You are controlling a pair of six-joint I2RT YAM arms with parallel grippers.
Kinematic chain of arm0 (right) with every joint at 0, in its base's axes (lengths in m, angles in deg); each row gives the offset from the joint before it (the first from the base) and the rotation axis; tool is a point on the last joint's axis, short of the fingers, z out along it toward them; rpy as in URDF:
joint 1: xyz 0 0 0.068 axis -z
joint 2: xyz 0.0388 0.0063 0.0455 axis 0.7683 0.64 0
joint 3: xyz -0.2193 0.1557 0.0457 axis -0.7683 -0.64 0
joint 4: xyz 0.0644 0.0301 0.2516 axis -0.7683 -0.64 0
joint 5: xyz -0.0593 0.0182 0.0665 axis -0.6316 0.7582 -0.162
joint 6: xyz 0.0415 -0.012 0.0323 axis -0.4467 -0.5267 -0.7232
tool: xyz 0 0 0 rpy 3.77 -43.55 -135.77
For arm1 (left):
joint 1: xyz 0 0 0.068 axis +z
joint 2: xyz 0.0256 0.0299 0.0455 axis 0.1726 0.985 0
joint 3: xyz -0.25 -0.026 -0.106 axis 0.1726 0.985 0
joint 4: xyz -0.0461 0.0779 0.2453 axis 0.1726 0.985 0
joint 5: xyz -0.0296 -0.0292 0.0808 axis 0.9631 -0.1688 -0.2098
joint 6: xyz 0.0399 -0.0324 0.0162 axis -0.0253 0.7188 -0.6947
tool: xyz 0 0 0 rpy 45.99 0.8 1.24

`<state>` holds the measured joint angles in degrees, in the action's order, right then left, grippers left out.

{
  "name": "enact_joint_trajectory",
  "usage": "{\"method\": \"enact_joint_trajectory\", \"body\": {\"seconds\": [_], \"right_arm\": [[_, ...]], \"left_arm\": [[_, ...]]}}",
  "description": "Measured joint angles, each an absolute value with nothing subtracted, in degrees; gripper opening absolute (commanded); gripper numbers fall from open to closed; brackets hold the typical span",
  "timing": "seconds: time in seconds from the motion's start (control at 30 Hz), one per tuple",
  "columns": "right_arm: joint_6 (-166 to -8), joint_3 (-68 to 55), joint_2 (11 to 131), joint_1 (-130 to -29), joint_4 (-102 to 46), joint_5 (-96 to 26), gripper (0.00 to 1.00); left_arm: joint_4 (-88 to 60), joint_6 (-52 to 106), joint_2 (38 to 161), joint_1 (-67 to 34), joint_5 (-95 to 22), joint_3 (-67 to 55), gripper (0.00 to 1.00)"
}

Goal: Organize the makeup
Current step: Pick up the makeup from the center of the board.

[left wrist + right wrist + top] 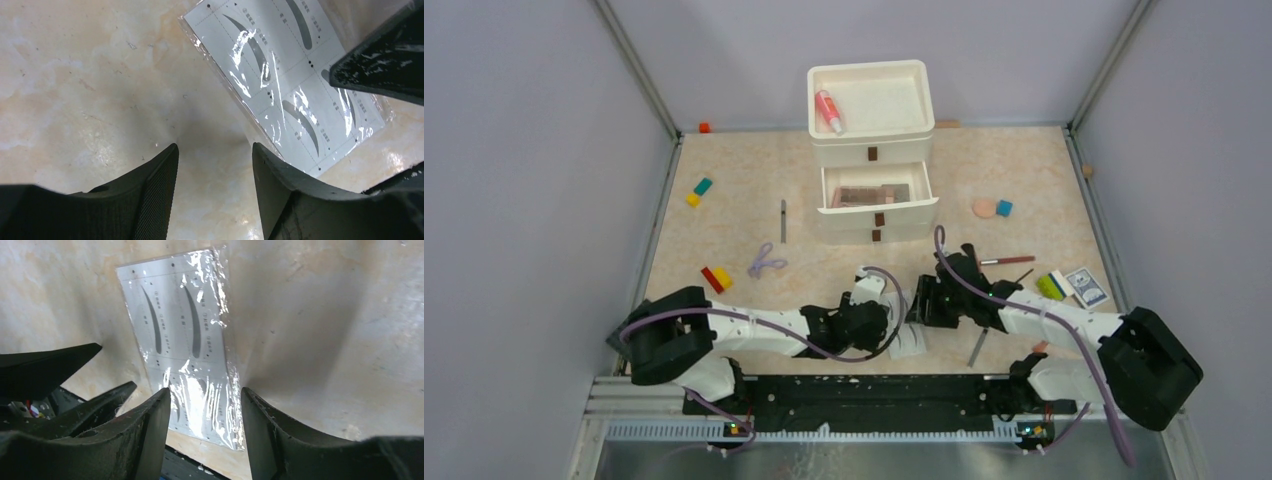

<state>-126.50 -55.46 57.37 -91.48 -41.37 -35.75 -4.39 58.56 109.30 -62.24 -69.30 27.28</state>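
Left hand [214, 150] open, empty, beside white eyebrow card [285, 85] (plastic-wrapped), flat on counter [75, 75]. Right hand [205, 392] open above card's end.

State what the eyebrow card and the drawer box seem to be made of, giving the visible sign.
Eyebrow card: probably printed paper inside a clear plastic sleeve; the wrinkled film glints. Drawer box: likely matte white plastic; smooth, rounded moulded edges.

On the beige bench [1044, 170], an orange block [704, 127] sits at the far left corner. Teal-and-yellow blocks [698, 191] lie left, with red-and-yellow blocks [717, 278] nearer. At right, a green block [1050, 287] lies just beside a blue patterned box [1085, 286].
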Motion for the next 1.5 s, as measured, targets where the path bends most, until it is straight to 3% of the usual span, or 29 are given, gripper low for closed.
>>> {"method": "enact_joint_trajectory", "body": {"seconds": [0.2,0.53,0.9,1.5], "right_arm": [[-128.1,-56.1,59.6,-91.5,-36.0,-32.5,0.55],[-131.0,-59.5,59.5,-91.5,-28.8,-29.9,0.56],[-132.0,-60.0,59.6,-91.5,-27.4,-29.4,0.56],[-138.0,-64.8,64.1,-91.4,-11.8,-23.9,0.57]], "left_arm": [[-7.4,57.5,107.7,-61.9,-64.5,29.2,0.63],[-21.4,59.0,103.4,-60.0,-56.0,37.2,0.77],[-28.2,63.0,100.9,-50.7,-41.7,42.1,0.79],[-37.1,65.5,103.4,-44.6,-31.6,45.6,0.8]]}}
